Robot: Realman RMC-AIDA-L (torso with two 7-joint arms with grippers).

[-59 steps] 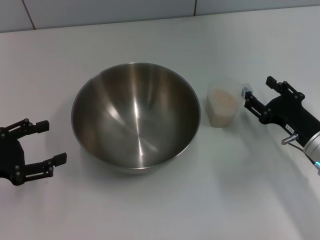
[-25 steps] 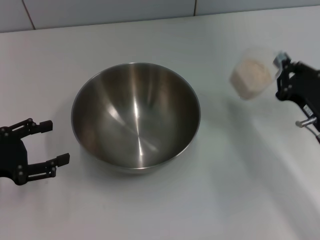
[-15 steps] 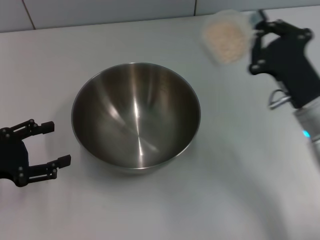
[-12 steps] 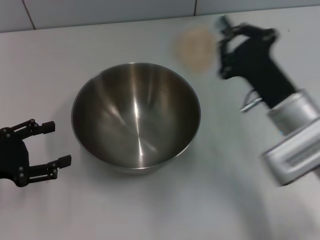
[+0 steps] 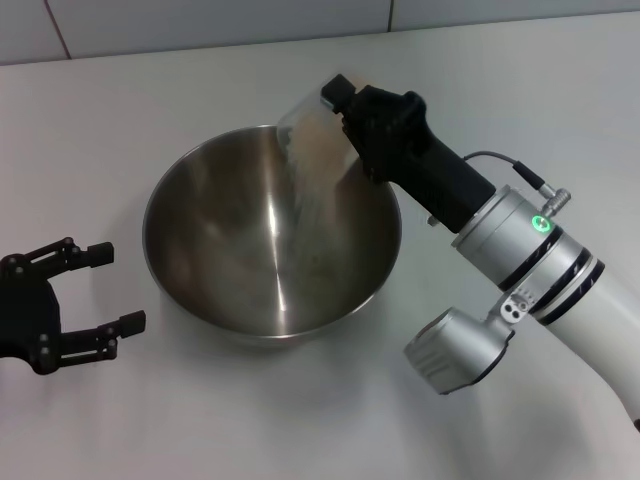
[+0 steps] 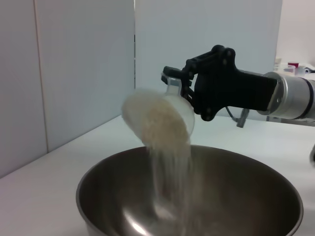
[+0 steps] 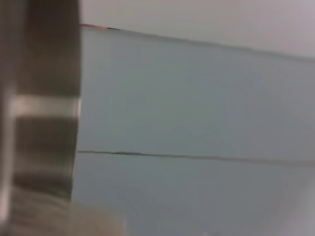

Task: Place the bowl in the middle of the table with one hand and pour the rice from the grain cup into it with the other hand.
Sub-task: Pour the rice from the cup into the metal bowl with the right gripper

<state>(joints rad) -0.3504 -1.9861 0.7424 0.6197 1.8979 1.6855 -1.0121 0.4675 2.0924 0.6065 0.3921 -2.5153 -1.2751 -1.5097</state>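
The steel bowl (image 5: 205,235) stands on the white table (image 5: 520,90), near the middle. Over its far right rim my right gripper (image 5: 343,103) is shut on the clear grain cup (image 5: 308,128), which is tipped steeply toward the bowl. Rice (image 5: 316,205) streams from the cup down into the bowl. The left wrist view shows the same cup (image 6: 158,119), the falling rice (image 6: 171,169), the bowl (image 6: 256,206) and the right gripper (image 6: 183,88) from the side. My left gripper (image 5: 108,287) is open and holds nothing, just off the bowl's left side near the table's front.
The right arm (image 5: 520,260) reaches diagonally from the lower right across the table to the bowl. A tiled wall (image 5: 200,25) runs behind the table's back edge. The right wrist view shows blurred wall panels and a blurred dark shape at the left edge.
My right gripper has lifted the grain cup from the table right of the bowl, swung it over the bowl's rim and tipped it, and rice now pours out. The left gripper has barely moved.
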